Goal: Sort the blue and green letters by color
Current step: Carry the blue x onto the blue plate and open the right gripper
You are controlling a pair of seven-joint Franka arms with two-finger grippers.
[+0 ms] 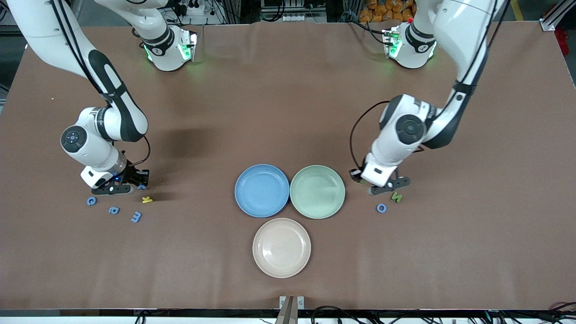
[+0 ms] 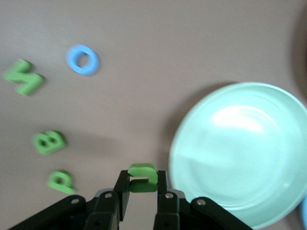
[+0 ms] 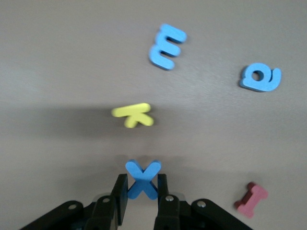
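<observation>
The right arm is down at the table, and the left is raised above it. The left gripper (image 2: 142, 191) is pinching a green letter (image 2: 142, 178) right beside the green plate (image 2: 240, 153), with a green N (image 2: 23, 76) and blue O (image 2: 83, 60) nearby. At the right arm's end, the right gripper (image 3: 142, 194) is clamped on a blue X (image 3: 142, 178), near the yellow K (image 3: 134, 115) and blue E (image 3: 166, 46).

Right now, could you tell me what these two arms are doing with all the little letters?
Both arms are picking up letters to sort by color. The right gripper is shut on a blue X down at the table beside the yellow K. The left gripper is shut on a green letter beside the green plate. The blue plate and beige plate hold no letters, and other letters lie on the table near each gripper.
</observation>
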